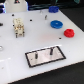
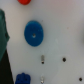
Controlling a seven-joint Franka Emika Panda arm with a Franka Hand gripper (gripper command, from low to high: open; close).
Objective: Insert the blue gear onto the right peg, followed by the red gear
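The blue gear (image 1: 56, 23) lies flat on the white table toward the exterior view's right; the wrist view looks straight down on the blue gear (image 2: 33, 35), showing its hub and hole. The smaller red gear (image 1: 69, 33) lies just beside it, and only an edge of the red gear (image 2: 23, 1) shows in the wrist view. The grey black-bordered plate (image 1: 35, 61) sits nearer the front with two dark pins; the right peg (image 1: 50, 50) stands bare, as does the other pin (image 1: 38, 54). Parts of the green gripper fingers can be made out in both views.
A small tan-and-white upright object (image 1: 19, 27) stands at the exterior view's left. A small blue item (image 1: 46, 16) lies behind the blue gear and shows as a blue item (image 2: 22, 78) in the wrist view. A dark green gripper finger shows at the left edge there, with small bolts (image 2: 42, 60) in the tabletop.
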